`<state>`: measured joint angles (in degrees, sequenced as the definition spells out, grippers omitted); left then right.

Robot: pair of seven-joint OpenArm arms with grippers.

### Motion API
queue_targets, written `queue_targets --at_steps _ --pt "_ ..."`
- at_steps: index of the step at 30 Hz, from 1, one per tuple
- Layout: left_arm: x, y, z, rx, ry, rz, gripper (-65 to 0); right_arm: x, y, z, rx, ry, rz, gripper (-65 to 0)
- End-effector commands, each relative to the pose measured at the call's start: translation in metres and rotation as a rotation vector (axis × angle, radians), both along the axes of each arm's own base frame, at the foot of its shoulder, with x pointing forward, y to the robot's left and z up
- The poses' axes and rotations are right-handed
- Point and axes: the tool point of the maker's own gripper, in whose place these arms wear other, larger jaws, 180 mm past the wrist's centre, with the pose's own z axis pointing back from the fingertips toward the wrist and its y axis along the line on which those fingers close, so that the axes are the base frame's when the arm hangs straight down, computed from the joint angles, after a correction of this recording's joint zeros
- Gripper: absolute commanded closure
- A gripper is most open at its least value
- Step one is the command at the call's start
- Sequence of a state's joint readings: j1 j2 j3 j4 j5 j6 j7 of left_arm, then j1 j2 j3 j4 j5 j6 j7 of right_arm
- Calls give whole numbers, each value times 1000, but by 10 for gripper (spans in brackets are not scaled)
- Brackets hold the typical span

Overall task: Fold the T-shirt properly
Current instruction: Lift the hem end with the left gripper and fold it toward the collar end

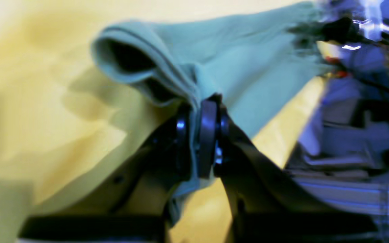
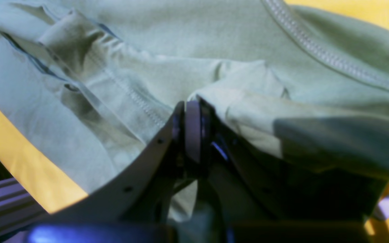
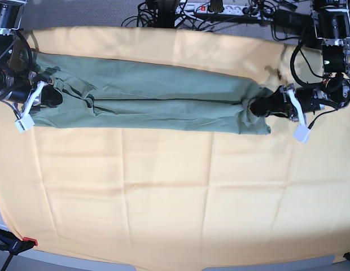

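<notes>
The sage-green T-shirt (image 3: pixel 163 99) lies as a long narrow band across the far part of the yellow-orange cloth (image 3: pixel 163 197). At the band's right end in the base view, my left gripper (image 3: pixel 259 107) is shut on the fabric. In the left wrist view a bunched fold of the T-shirt (image 1: pixel 248 57) is pinched between the jaws of that gripper (image 1: pixel 203 111), lifted off the cloth. My right gripper (image 3: pixel 51 96) holds the left end. Seen from the right wrist, the right gripper (image 2: pixel 192 108) is shut on a rumpled fold of the T-shirt (image 2: pixel 214 40) near a stitched seam.
The yellow-orange cloth (image 1: pixel 29 101) covers the whole table. Cables and a power strip (image 3: pixel 220 8) run along the far edge. A clamp (image 3: pixel 22 243) sits at the near left corner. Metal rails (image 2: pixel 2 199) show beyond the cloth's edge.
</notes>
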<state>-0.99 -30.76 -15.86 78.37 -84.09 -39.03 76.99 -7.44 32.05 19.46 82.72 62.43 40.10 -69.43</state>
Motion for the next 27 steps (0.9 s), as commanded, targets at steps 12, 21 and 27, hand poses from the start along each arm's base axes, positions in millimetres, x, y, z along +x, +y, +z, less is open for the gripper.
queue_targets --at_steps 12,21,27 --pt "3 -61 43 -89 -181 -100 0 4 -8 7 -29 -15 1 0" --pt "-1 -123 47 -283 -191 -120 0 4 -8 7 -29 -15 1 0" --pt "-10 -166 53 -389 -177 -170 0 5 -8 7 -30 -15 1 0"
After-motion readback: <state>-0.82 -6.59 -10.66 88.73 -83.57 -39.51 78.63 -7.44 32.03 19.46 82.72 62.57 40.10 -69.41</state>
